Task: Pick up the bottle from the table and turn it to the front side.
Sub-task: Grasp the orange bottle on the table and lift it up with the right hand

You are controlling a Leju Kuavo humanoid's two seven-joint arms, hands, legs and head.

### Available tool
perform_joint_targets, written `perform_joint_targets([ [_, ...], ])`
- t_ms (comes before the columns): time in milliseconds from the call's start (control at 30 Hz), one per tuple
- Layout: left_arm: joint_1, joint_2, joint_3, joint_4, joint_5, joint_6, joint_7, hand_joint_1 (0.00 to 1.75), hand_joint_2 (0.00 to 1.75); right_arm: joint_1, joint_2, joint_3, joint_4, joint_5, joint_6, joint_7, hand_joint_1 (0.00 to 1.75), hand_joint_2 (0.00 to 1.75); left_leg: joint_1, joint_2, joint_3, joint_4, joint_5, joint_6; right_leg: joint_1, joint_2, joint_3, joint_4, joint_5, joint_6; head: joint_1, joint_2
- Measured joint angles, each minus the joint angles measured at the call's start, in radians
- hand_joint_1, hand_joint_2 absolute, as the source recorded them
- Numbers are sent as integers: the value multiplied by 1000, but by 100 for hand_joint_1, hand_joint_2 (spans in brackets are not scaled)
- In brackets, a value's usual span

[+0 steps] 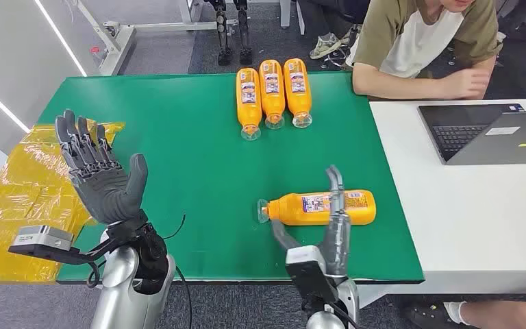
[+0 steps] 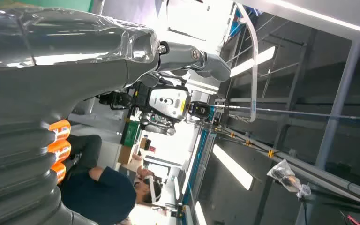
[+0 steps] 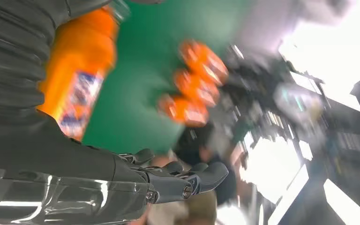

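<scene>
An orange bottle (image 1: 318, 208) lies on its side on the green table mat (image 1: 192, 178), cap toward the left, label facing up. My right hand (image 1: 334, 229) comes in from the near edge, its fingers (image 1: 335, 199) stretched straight across the bottle's middle and its thumb spread off to the cap side; it does not grip the bottle. In the blurred right wrist view the orange bottle (image 3: 77, 70) lies beside the hand's ribbed cover, and the fingers (image 3: 183, 180) are extended. My left hand (image 1: 103, 175) is raised over the mat's left edge, palm forward, fingers apart, holding nothing.
Three more orange bottles (image 1: 272, 96) lie side by side at the back of the mat, caps toward me. A seated person (image 1: 424, 48) leans on the far right corner. A laptop (image 1: 486, 133) sits on the white table (image 1: 479, 219) to the right. Yellow plastic sheet (image 1: 20, 199) lies left.
</scene>
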Motion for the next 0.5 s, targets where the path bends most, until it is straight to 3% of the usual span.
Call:
perform_joint_targets([
  [200, 2, 1, 0, -1, 7, -27, 0, 0, 175, -55, -91, -9, 78, 120, 188, 74, 0, 175, 0, -1, 0, 0, 0, 0, 0, -1, 0, 0, 0, 0, 0, 0],
  [500, 6, 2, 0, -16, 22, -45, 0, 0, 175, -178, -342, -23, 207, 67, 400, 54, 0, 175, 0, -2, -2, 4, -1, 2, 0, -2, 1, -1, 1, 1, 0, 0],
])
